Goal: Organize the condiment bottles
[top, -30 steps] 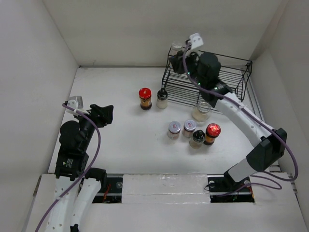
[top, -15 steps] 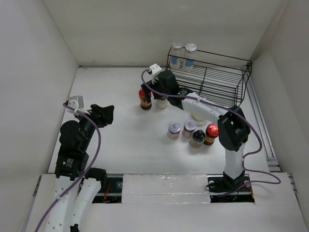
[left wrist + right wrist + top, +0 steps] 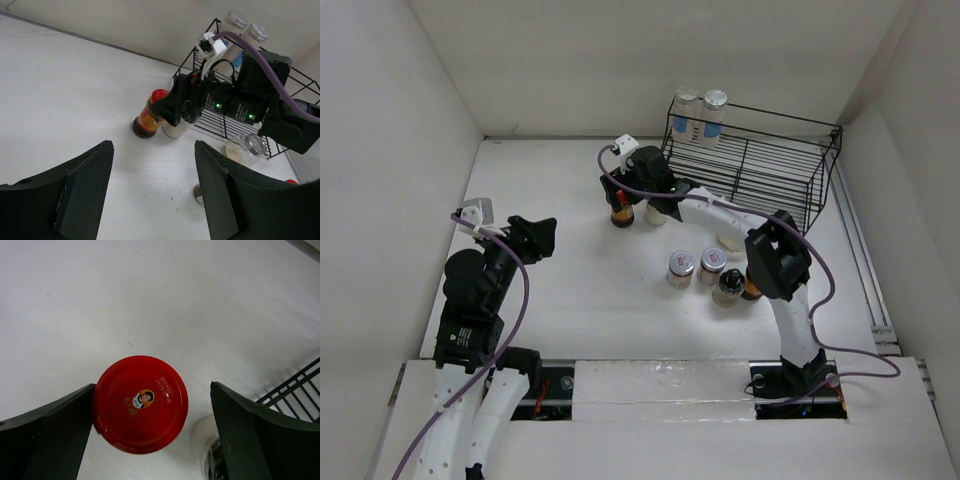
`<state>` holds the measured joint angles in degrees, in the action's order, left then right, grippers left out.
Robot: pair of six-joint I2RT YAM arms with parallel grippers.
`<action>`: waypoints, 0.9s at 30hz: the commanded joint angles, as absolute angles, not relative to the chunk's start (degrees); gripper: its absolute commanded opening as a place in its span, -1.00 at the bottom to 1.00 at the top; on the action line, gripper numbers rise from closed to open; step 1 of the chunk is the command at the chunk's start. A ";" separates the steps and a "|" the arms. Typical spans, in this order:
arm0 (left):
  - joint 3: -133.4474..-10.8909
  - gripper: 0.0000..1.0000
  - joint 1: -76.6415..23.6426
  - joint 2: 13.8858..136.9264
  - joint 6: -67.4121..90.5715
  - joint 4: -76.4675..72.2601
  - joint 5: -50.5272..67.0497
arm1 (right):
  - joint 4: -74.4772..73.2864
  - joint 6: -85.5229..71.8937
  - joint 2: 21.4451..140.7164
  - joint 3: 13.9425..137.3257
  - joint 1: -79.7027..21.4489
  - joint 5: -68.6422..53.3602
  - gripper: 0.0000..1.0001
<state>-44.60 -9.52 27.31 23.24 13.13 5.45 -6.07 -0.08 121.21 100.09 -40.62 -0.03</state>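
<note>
As it edges left, right pincer point(image 3: 152, 400) astride red-lidded bottle point(image 3: 149, 115), jaws apart

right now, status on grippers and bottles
Left gripper open, empty. Right gripper open, straddling red-lidded bottle from above. Pale jar close beside it.

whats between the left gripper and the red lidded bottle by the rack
Nothing but bare white table. The left wrist view shows an open stretch from the left gripper to the red-lidded bottle.
</note>
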 commanded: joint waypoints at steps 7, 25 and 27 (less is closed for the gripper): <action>-45.00 0.24 -9.23 27.33 22.59 10.99 6.06 | -3.88 -0.35 123.06 102.93 -43.24 1.58 0.43; -45.00 0.24 -9.23 27.33 22.59 10.99 5.98 | -0.35 -0.97 87.99 96.32 -32.19 -0.70 -0.09; -45.00 0.24 -9.23 27.33 22.59 10.99 5.98 | -2.88 -0.97 87.46 98.25 -26.93 -0.70 -0.09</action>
<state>-44.60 -9.52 27.18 23.24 13.13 5.52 -8.54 -1.10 90.65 93.91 -34.44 -2.22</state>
